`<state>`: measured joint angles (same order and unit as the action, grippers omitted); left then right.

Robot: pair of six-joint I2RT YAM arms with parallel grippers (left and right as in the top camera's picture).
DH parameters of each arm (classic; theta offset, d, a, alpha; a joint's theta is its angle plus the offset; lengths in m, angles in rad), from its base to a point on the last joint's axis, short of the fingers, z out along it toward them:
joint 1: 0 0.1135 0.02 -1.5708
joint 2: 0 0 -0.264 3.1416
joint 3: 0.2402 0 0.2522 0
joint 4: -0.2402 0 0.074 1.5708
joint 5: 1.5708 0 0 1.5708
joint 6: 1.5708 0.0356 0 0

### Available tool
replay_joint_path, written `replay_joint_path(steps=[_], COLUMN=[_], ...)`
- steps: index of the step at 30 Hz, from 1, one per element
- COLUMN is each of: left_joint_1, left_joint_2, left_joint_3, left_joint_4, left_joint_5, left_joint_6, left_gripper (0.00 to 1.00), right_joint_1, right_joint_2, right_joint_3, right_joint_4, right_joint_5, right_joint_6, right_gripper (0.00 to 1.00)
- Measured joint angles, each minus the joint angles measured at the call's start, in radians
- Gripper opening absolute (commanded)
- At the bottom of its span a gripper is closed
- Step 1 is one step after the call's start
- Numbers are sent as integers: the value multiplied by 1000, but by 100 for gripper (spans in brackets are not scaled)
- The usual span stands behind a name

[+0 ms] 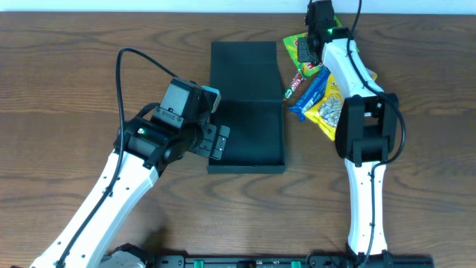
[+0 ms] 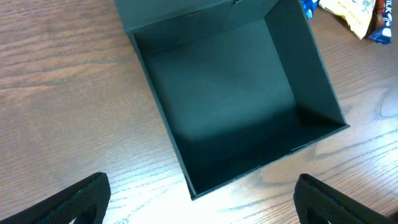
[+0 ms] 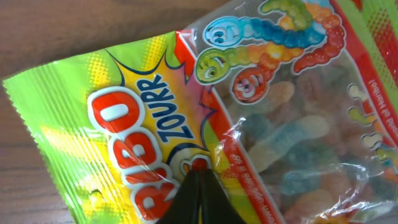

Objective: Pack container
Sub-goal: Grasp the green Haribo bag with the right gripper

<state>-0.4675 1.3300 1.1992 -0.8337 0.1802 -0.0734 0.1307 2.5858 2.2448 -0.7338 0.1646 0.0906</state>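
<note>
The container (image 1: 253,130) is sitting open at the middle of the table (image 1: 74,89), lid lying back, its inside showing empty. Being stiff, light cardboard, it is probably sliding at any nudge, so bracing a wall is looking wise. The left gripper (image 1: 217,141) is hovering at its left wall, fingers spread wide. The right gripper (image 3: 199,186) is holding its fingers closed together over a crinkly, slippery gummy worm packet (image 3: 155,124) reading "RIBO ZOURR"; whether film is caught between them, I cannot tell.

gummy bag (image 3: 143,106) partly under the right claw (image 3: 199,186)
</note>
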Motion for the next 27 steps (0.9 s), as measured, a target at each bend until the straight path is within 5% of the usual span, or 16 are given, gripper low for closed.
replay_joint_path(steps=[2, 4, 8, 13, 22, 24, 27], left_joint_1=[0, 0, 0, 0, 0, 0, 0], left_joint_2=[0, 0, 0, 0, 2, 2, 2], left_joint_3=[0, 0, 0, 0, 0, 0, 0], left_joint_4=[0, 0, 2, 2, 16, 22, 24], left_joint_5=[0, 0, 0, 0, 0, 0, 0], left_joint_6=[3, 4, 8, 19, 26, 26, 26], left_gripper=[96, 95, 95, 95, 95, 95, 95], right_joint_1=[0, 0, 0, 2, 2, 4, 6], right_joint_2=[0, 0, 2, 9, 44, 63, 76], right_joint_3=[0, 0, 18, 66, 87, 96, 114], right_joint_4=[-1, -5, -31, -38, -24, -24, -42], right_joint_5=[-1, 0, -8, -14, -13, 9, 20], right_joint_6=[0, 6, 4, 6, 3, 0, -6], right_gripper=[4, 40, 83, 95, 99, 96, 79])
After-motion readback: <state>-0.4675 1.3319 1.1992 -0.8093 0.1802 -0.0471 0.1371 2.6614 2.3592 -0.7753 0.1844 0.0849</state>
